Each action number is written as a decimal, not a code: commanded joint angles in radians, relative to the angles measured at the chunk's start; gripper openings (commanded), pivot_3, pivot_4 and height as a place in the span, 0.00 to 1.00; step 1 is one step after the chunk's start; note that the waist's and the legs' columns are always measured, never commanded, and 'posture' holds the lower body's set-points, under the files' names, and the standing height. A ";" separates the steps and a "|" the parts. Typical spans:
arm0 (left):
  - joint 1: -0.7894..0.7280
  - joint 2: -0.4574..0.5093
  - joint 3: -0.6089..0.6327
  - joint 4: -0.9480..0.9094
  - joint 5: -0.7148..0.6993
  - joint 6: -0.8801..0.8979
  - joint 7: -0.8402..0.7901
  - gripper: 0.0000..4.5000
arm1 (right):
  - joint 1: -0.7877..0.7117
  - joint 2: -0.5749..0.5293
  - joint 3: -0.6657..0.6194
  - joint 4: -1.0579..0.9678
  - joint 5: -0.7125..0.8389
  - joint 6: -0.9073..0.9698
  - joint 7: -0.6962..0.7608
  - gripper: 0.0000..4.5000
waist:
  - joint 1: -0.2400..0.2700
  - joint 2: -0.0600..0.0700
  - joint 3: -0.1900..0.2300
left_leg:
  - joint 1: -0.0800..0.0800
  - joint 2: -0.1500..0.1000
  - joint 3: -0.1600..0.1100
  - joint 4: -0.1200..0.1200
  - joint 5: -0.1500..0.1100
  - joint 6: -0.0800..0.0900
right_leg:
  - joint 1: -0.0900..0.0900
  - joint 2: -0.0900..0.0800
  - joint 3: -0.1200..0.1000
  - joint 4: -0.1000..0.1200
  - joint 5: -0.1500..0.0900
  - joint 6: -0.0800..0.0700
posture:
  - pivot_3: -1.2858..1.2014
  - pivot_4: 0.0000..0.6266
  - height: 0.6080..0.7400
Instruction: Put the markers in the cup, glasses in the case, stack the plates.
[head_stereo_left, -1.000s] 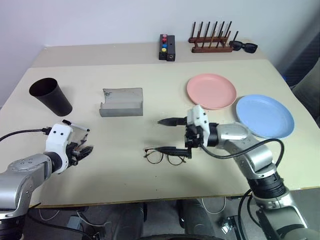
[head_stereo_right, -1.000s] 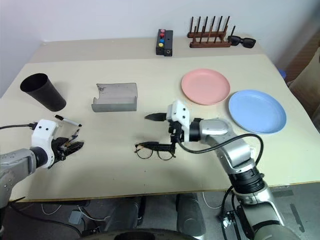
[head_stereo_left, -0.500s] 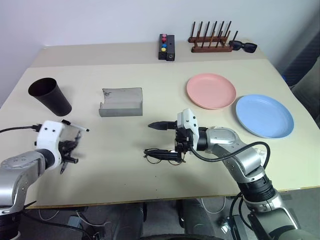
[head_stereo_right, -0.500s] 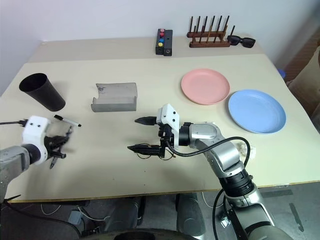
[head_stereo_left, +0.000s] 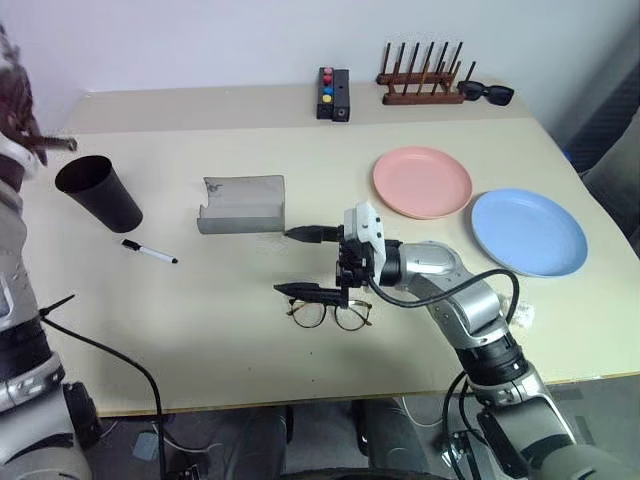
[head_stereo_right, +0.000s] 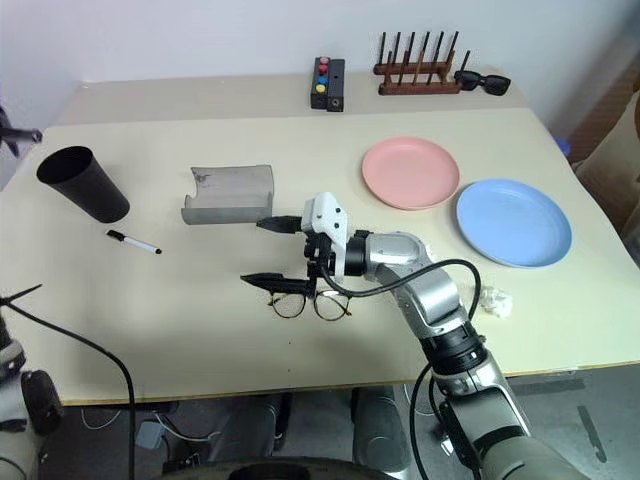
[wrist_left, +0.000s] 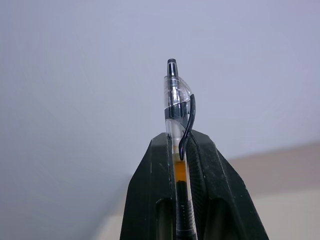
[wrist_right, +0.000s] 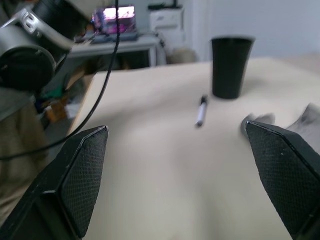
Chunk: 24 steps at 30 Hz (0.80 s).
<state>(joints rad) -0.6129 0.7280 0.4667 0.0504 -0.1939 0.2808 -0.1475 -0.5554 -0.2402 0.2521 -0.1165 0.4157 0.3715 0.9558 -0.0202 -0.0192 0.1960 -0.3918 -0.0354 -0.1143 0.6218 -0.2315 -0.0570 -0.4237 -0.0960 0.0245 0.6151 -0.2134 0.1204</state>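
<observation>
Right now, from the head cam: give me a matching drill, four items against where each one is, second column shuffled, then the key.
Items:
1. black cup
2. marker
3. eyeglasses
4. clear pen

Places:
A. pinched between the left gripper's fingers
B. on the table under the open right gripper
C. lying on the table just in front of the cup
D. standing at the table's far left edge

Pairs: 1-D, 2-C, 3-B, 4-A

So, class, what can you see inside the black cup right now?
The cup stands upright with only dark interior showing at its rim; no marker pokes out. Its bottom is hidden. One marker lies on the table beside it.
</observation>
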 joint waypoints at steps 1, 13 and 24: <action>-0.094 -0.008 -0.048 0.221 0.092 -0.216 0.058 0.01 | -0.052 0.070 -0.030 0.004 0.001 -0.062 -0.063 1.00 | 0.002 0.000 0.000 | 0.000 0.000 0.000 0.000 0.000 -0.001 | 0.000 0.000 0.000 0.001 0.000 0.000 | 0.52 0.24 0.99; -0.215 -0.053 -0.092 0.748 0.130 -0.625 0.114 0.01 | -0.037 0.153 -0.027 -0.045 0.034 -0.038 -0.150 1.00 | 0.001 -0.001 0.000 | -0.001 0.000 0.000 0.000 0.001 -0.002 | -0.001 0.000 0.000 0.001 0.001 0.001 | 0.52 0.24 0.99; -0.209 -0.083 -0.106 0.837 0.123 -0.691 0.113 0.01 | -0.040 0.157 -0.023 -0.041 0.056 -0.024 -0.148 1.00 | 0.000 -0.001 0.000 | -0.001 0.000 0.000 0.000 0.001 -0.001 | -0.001 0.000 0.000 0.002 0.001 0.001 | 0.52 0.24 0.99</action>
<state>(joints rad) -0.8193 0.6399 0.3653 0.9034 -0.0668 -0.3822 -0.0395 -0.5868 -0.0957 0.2433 -0.1147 0.4522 0.3560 0.8082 -0.0205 -0.0200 0.1956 -0.3925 -0.0357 -0.1147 0.6220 -0.2305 -0.0585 -0.4246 -0.0963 0.0243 0.6174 -0.2126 0.1218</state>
